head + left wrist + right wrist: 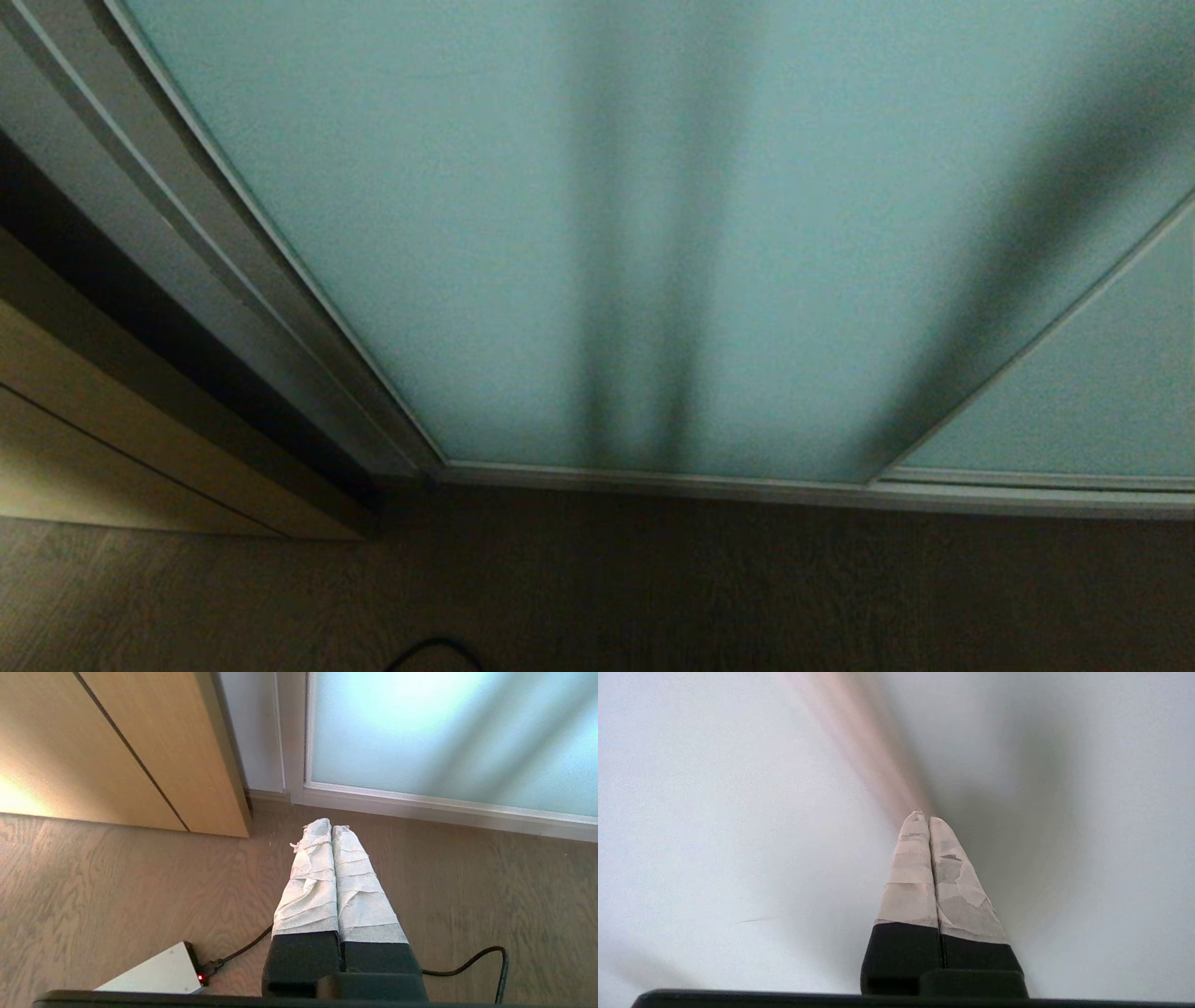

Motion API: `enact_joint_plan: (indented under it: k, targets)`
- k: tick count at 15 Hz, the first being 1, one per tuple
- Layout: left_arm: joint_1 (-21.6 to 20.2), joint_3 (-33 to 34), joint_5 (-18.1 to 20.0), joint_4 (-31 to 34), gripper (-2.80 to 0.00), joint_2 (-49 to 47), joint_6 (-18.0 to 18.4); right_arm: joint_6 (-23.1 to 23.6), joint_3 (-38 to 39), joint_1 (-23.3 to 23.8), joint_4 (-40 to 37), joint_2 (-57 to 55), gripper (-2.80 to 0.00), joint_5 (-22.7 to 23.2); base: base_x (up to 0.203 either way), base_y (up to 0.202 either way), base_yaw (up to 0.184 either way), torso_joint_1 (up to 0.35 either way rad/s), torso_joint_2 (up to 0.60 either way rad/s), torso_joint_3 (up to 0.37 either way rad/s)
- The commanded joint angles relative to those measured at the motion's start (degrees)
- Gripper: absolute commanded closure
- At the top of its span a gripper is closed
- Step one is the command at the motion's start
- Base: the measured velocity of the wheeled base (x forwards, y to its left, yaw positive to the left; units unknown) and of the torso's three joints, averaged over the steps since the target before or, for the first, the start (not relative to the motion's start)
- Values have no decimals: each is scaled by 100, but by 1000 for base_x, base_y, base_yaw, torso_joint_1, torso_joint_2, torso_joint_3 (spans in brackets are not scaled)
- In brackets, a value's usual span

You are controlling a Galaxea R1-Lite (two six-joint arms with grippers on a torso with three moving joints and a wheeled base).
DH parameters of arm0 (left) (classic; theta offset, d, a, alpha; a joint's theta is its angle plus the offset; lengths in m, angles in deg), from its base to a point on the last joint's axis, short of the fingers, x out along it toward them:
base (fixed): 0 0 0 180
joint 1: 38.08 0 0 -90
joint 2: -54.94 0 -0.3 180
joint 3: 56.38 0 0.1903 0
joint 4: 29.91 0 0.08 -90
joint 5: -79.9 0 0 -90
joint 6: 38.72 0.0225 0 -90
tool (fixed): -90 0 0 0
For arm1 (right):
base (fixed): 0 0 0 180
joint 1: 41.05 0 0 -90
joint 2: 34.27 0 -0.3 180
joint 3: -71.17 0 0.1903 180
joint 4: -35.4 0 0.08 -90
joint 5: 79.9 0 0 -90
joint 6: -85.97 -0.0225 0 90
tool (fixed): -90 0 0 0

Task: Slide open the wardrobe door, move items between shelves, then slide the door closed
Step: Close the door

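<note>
Head view, frosted blue-green sliding wardrobe door (448, 215), shut

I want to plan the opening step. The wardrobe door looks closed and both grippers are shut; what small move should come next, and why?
Probably bring the right gripper sideways while pressing on the door's glass. It is shut, pointing at plain frosted glass of the sliding wardrobe door, which can be dragged by pressing on it. The left gripper hangs shut over the floor.

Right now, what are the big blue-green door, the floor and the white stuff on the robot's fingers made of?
The door looks like frosted glass: pale, matte, showing only blurry dark shadows, edged by a slim silvery frame, probably metal. The floor looks like wood or wood-look laminate, with grain lines. The left gripper has fingers wrapped in white crinkled tape or paper; its jaws are shut.
</note>
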State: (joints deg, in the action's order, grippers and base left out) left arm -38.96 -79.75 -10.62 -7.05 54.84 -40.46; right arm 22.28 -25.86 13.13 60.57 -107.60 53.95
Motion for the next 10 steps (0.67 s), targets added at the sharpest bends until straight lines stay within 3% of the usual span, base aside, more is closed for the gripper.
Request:
enact_joint_plan:
  k: [1, 3, 7, 8, 10]
  targets:
    - [0, 9, -2, -2, 0, 1, -1, 31, 223, 212, 1370, 428, 0, -122, 0, 0, 0, 0, 0, 0]
    - [0, 9, -2, -2, 0, -8, -1, 134, 168, 229, 1477, 698, 0, -232, 0, 0, 0, 0, 0, 0]
    - [0, 9, -2, -2, 0, -7, -1, 378, -31, -451, -423, 1558, 0, 366, 0, 0, 0, 0, 0, 0]
    - [0, 9, -2, -2, 0, -3, -1, 721, -35, -784, -989, 1818, 0, 535, 0, 0, 0, 0, 0, 0]
    - [0, 9, -2, -2, 0, -8, -1, 1876, 59, -1544, -2173, 2266, 0, 661, 0, 0, 0, 0, 0, 0]
